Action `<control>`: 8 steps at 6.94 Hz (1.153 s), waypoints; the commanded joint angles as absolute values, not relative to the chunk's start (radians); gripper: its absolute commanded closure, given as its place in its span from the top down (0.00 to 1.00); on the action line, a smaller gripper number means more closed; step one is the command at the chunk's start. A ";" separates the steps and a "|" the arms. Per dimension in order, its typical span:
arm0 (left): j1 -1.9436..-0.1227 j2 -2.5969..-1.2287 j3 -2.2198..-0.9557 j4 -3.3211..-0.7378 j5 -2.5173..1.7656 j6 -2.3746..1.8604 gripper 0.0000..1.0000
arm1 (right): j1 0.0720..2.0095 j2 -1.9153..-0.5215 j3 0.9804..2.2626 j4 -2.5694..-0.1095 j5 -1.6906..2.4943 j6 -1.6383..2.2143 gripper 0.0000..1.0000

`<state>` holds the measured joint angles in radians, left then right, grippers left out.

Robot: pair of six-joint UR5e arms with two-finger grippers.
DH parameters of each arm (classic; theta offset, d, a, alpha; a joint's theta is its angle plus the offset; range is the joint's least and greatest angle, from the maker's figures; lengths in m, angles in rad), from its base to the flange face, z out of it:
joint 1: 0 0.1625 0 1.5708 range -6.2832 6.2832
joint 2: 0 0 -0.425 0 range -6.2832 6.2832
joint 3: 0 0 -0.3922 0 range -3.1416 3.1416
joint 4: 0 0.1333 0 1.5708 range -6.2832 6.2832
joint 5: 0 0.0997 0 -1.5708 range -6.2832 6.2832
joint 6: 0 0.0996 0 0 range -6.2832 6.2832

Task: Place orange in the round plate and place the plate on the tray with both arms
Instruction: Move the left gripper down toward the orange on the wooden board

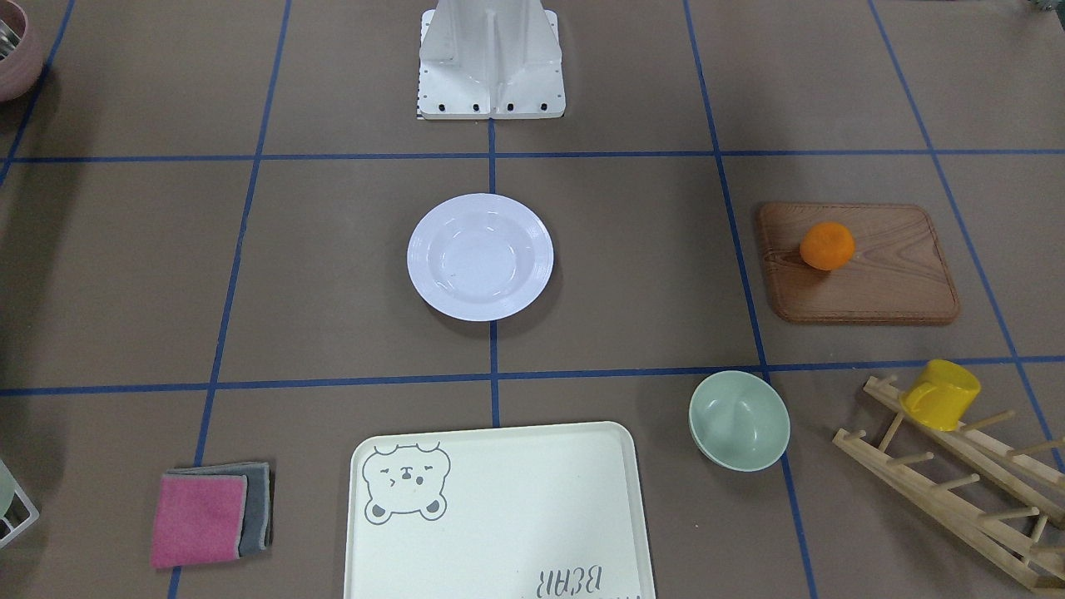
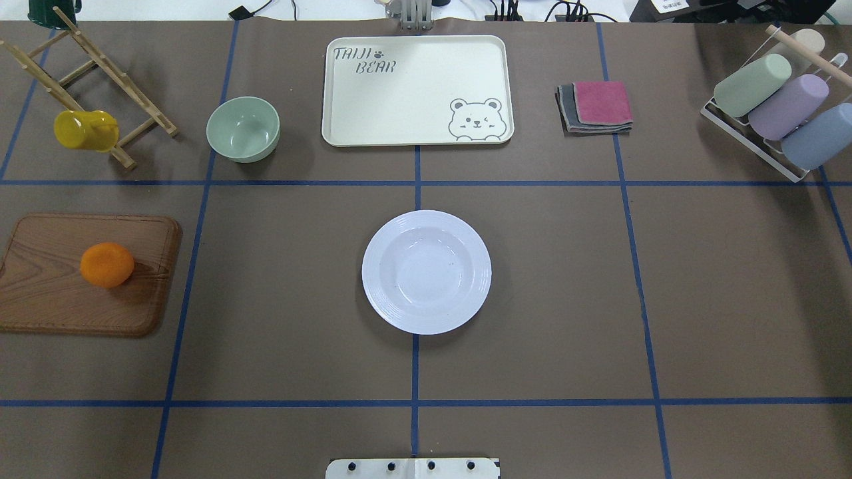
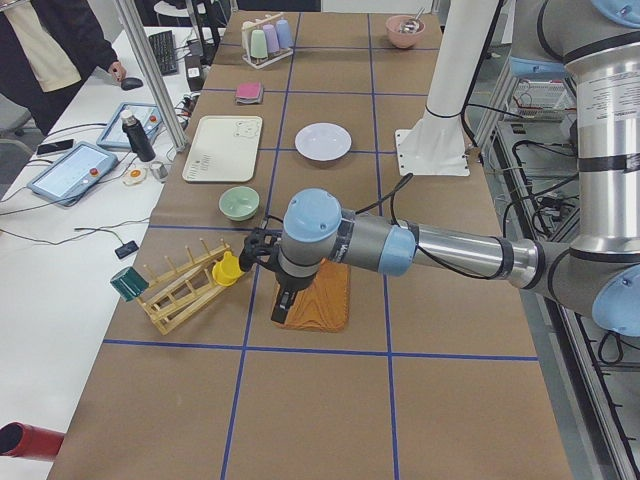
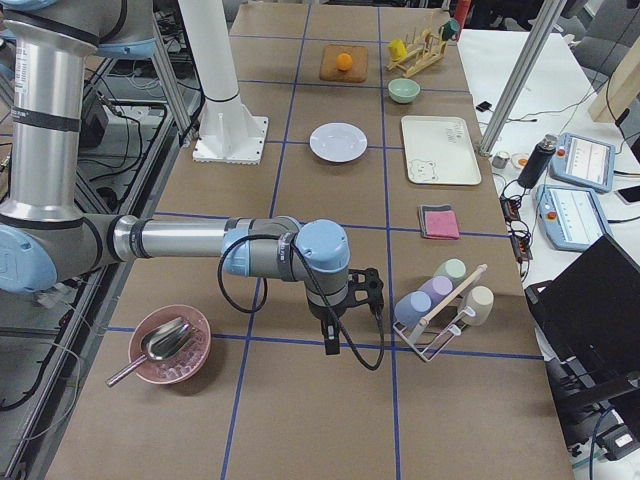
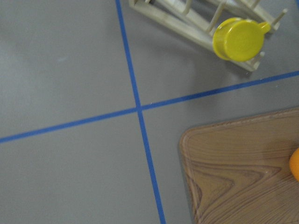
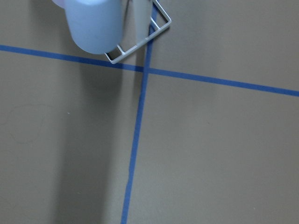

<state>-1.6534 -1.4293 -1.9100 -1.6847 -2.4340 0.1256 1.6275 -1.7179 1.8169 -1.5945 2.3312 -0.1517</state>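
Observation:
The orange (image 2: 107, 265) lies on a brown wooden board (image 2: 60, 299) at the table's left side. A white round plate (image 2: 426, 271) sits empty at the table's centre. The cream bear tray (image 2: 399, 100) lies empty at the far edge, beyond the plate. In the exterior left view my left gripper (image 3: 281, 312) hangs over the board and hides the orange. In the exterior right view my right gripper (image 4: 331, 342) hangs over bare table beside the cup rack. Both grippers are open. The left wrist view catches only a sliver of the orange (image 5: 295, 164).
A pale-green bowl (image 2: 243, 128) stands left of the tray. A wooden peg rack (image 2: 93, 93) holds a yellow cup (image 2: 85, 130). Folded pink and grey cloths (image 2: 596, 106) lie right of the tray. A wire rack of pastel cups (image 2: 775, 106) stands far right. A pink bowl with a spoon (image 4: 168, 345) sits near the right arm.

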 commanded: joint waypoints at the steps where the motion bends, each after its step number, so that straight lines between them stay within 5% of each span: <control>1: -1.619 -1.436 -1.911 -1.806 -2.544 0.029 0.99 | 1.551 -1.712 1.819 -1.450 2.353 0.039 1.00; 8: -0.941 -1.440 -1.914 -2.137 -2.052 -0.684 0.99 | 1.494 -1.726 1.818 -1.368 2.352 0.126 1.00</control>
